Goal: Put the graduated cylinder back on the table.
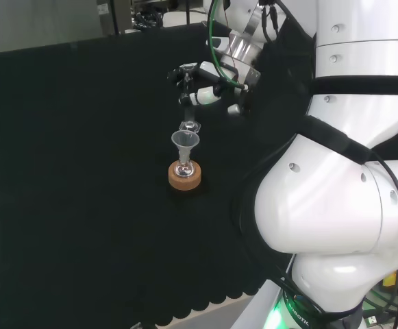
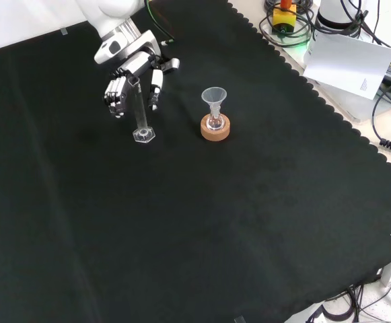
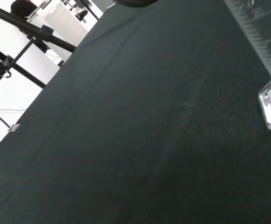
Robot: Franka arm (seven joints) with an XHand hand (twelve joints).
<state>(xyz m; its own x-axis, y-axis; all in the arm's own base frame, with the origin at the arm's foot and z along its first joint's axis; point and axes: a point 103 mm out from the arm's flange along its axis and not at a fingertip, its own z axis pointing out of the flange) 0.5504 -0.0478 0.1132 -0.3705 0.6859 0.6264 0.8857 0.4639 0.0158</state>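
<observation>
Table (image 2: 262, 222) draped in black cloth. Hand (image 2: 124, 84) above it in front view, fingers spread open either side of upper part of graduated cylinder (image 2: 140, 114). Cylinder upright, hexagonal base on the cloth or just above it, which one unclear. To its right, well apart, cork ring (image 2: 215, 128) carrying small flask with clear funnel (image 2: 214, 99).

Glossy white arm links with black bands, green cable, black-and-white robot hand (image 2: 131, 81)
</observation>
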